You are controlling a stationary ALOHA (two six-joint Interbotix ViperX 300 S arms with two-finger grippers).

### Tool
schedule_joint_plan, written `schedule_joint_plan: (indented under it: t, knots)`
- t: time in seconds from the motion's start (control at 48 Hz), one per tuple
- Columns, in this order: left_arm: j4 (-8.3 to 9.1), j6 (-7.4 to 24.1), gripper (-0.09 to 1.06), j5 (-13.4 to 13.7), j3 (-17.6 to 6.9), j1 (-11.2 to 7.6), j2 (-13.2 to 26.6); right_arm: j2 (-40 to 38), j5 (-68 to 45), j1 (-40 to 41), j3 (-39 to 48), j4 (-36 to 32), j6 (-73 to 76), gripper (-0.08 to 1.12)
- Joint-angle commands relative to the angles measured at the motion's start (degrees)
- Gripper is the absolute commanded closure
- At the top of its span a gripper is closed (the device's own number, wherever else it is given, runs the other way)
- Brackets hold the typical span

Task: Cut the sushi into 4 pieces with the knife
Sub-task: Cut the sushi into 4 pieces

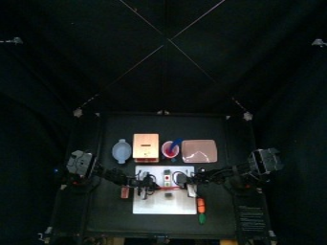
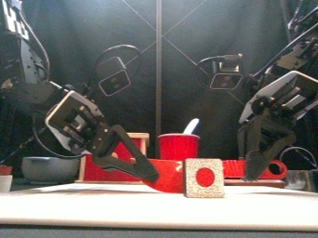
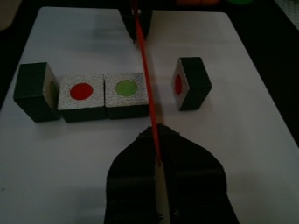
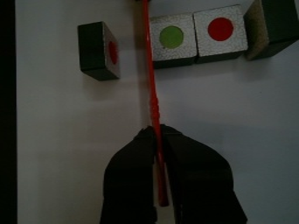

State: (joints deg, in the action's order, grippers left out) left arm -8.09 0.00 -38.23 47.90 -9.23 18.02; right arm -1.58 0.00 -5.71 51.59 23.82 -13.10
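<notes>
The left end effector is clamped on one end of the red knife. The right end effector is clamped on the other end, so the blade spans the white board from side to side. The sushi lies in the middle of the board, in a row running front to back. One piece stands on its own at the front, just clear of the blade, with a red dot on its face. Behind the blade, the rest of the sushi sits as three blocks touching in a row: one with a green dot, one with a red dot, and a dark end block. By the look of it one cut is done and two are left, though I cannot tell whether those three are still joined. Seen from the front, the blade hangs low over the board, but I cannot tell whether it touches.

Along the back of the surface, from left to right, stand a blue-grey bowl, a wooden box, a red cup and a pink tray. All are just behind the board. A small green and orange toy lies on the surface off the board's right front corner, too small to name. Nothing sits in the blade's path. The likelier trouble is the loose front piece, or the row shifting as the blade presses down.
</notes>
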Motion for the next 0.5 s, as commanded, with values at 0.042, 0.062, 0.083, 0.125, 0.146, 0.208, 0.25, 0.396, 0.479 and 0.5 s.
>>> schedule_joint_plan:
  t: [0.042, 0.062, 0.083, 0.125, 0.146, 0.208, 0.25, 0.396, 0.479, 0.5]
  knots:
    - [1.58, 0.26, 0.49, 3.16, -1.32, 0.18, -2.90, -2.11, 0.88, 0.00, -1.67, 0.26, 0.00, 0.97]
    - [1.76, 0.26, 0.46, 3.87, -1.41, 0.00, -3.43, -2.64, 1.32, -0.18, -1.67, 0.26, 0.00, 0.97]
    - [1.85, 0.26, 0.43, 4.57, -1.41, -0.09, -4.04, -3.16, 1.49, -0.26, -1.58, 0.26, 0.00, 0.97]
    - [1.85, 0.35, 0.37, 6.59, -1.41, -0.18, -5.27, -4.31, 1.85, -0.44, -1.32, 0.35, 0.09, 0.97]
    - [1.85, 0.35, 0.32, 7.82, -1.41, -0.09, -5.98, -4.75, 1.93, -0.44, -1.14, 0.35, 0.00, 0.97]
    - [1.76, 0.35, 0.24, 10.37, -1.23, 0.26, -7.65, -6.86, 2.72, -0.53, -0.35, 0.35, 0.09, 0.97]
    - [1.76, 0.35, 0.19, 11.51, -0.97, 0.26, -8.96, -8.53, 3.60, -0.44, 0.44, 0.44, 0.09, 0.97]
    - [1.85, 0.44, 0.12, 11.95, 0.88, 0.35, -13.97, -15.64, 11.16, -0.09, 4.22, 3.87, 0.26, 0.97]
    - [1.76, 0.44, 0.12, 11.95, 2.64, 0.44, -16.87, -20.48, 17.84, 0.18, 7.03, 7.65, 0.35, 0.96]
    - [1.93, 0.44, 0.12, 11.95, 3.34, 0.62, -17.84, -21.88, 19.60, 0.62, 8.00, 9.05, 0.35, 0.96]
